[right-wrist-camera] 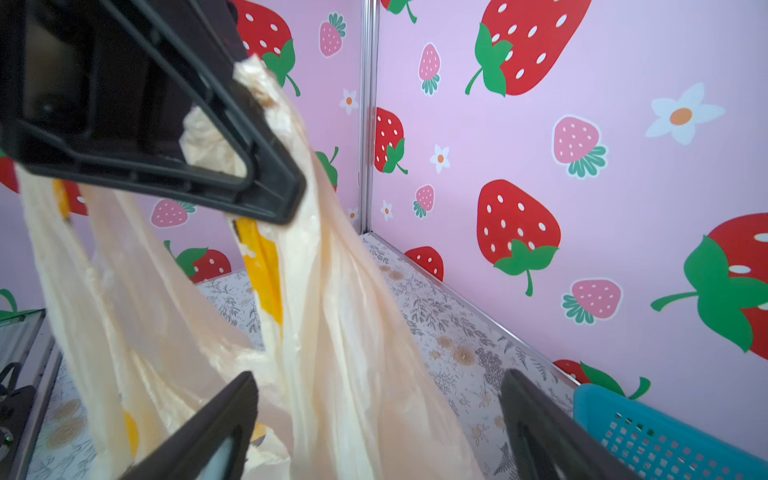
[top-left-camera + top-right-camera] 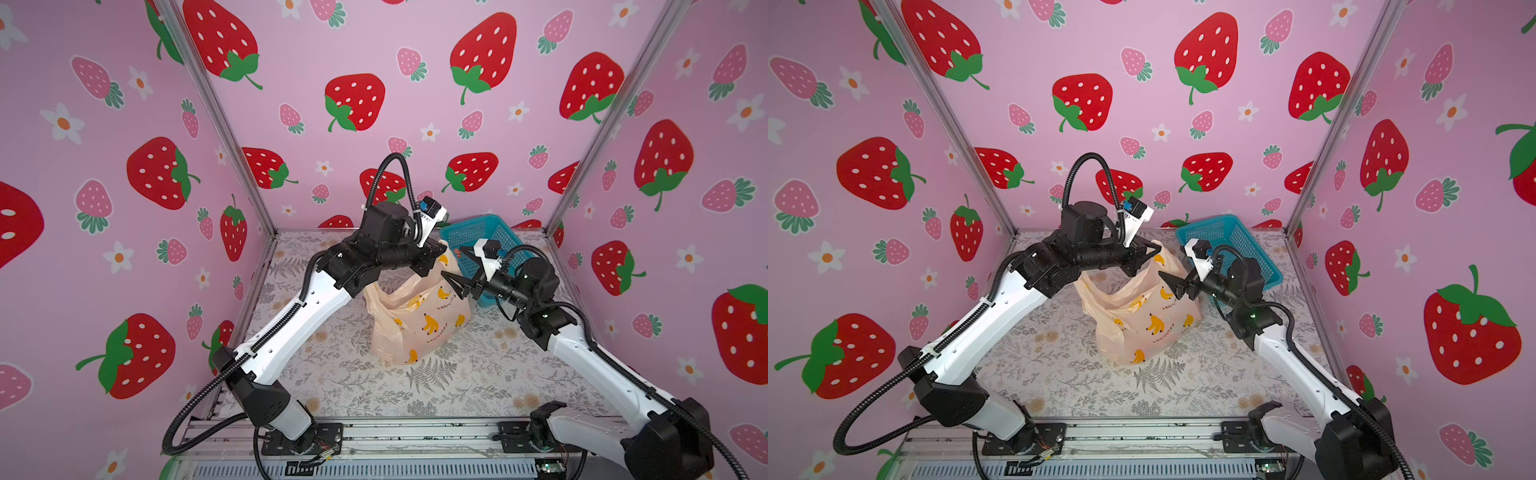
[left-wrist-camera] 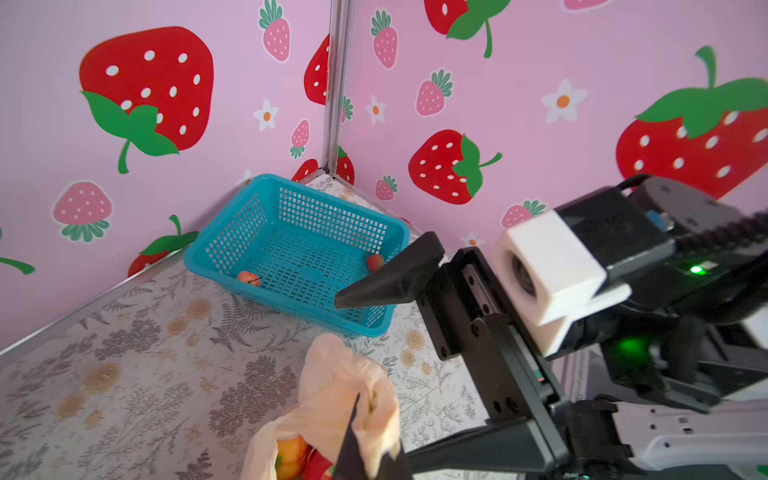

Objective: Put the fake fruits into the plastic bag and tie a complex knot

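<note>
Peach translucent banana-print plastic bag (image 2: 419,320) stands mid table (image 2: 478,374), some fake fruits (image 3: 293,455) inside. Left gripper (image 1: 270,195) clamped on bag's bunched handle, holding it up. Right gripper (image 2: 453,266) spread wide, bag film between jaws in right wrist view, nothing gripped. Two small red fake fruits (image 3: 248,278) lie in blue mesh plastic basket (image 3: 232,241) just behind bag. Likely step: right goes to bag's top by left gripper. Left: handle high, mouth facing right arm, no yanking, thin film may tear.
</note>
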